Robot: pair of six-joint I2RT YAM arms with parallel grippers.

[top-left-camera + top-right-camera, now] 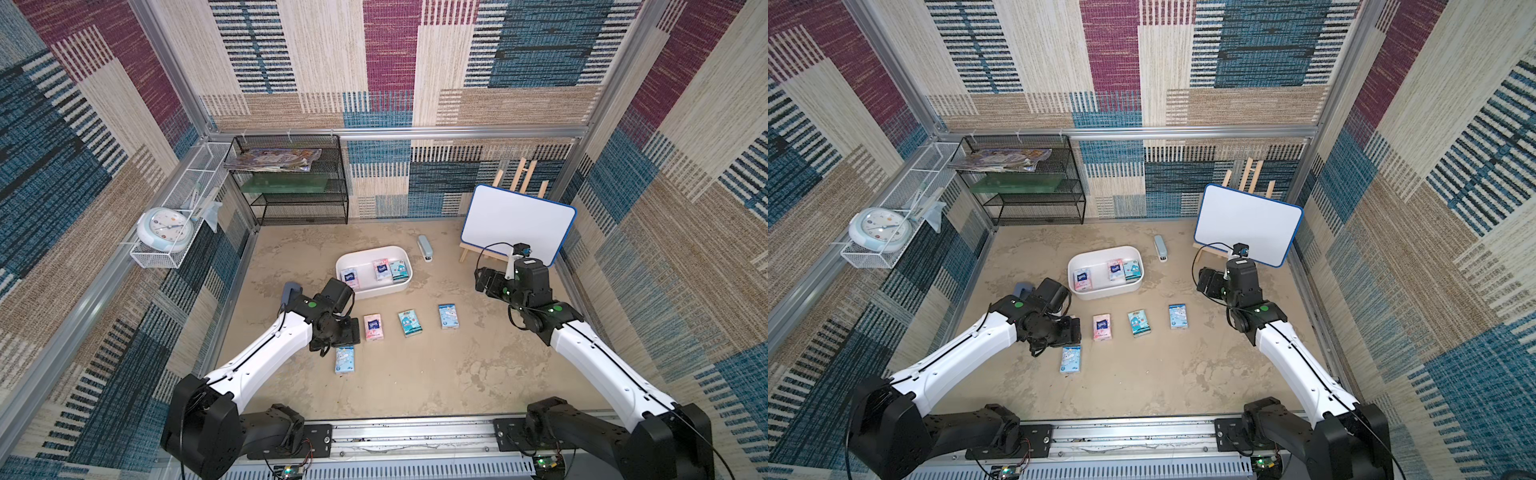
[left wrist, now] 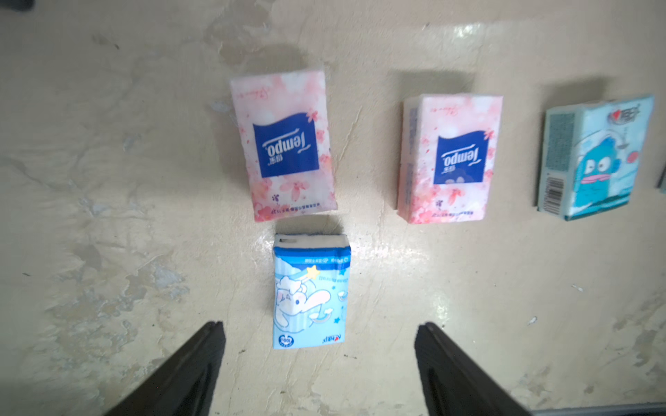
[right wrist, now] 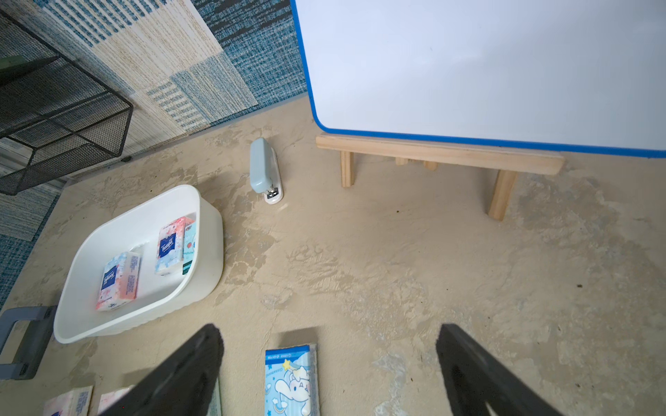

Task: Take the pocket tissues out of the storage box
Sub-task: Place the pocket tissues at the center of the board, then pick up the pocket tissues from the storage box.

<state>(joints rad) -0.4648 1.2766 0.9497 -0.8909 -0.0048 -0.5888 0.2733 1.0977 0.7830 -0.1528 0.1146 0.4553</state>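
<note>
The left hand (image 2: 320,326) has its two black fingers (image 2: 194,363) spread wide apart and grips nothing; in the left wrist view they touch no packet and stand over the bare table (image 2: 108,180). A light blue packet (image 2: 310,291) lies flat on the table in the gap just beyond the fingertips. Past its short end lies a pink packet (image 2: 286,144), close to it, though I cannot tell whether the two meet. A second pink packet (image 2: 450,158) and a teal packet (image 2: 594,155) lie in a row beside the first pink one, each apart from its neighbour. In both top views this hand hangs low over the table just in front of the storage box (image 1: 374,293) and hides the first pink packet. The right hand (image 3: 329,327) is likewise fully spread and empty. The right wrist view shows another light blue packet (image 3: 292,381) on the table below the gap, untouched. In a top view the right hand (image 1: 486,282) is raised, to the right of the box and apart from it. Three of the pocket tissues (image 1: 381,269) are in the box: a pink one alone at one end, and a pink and a teal one side by side at the other. The other five lie on the table outside it.
</note>
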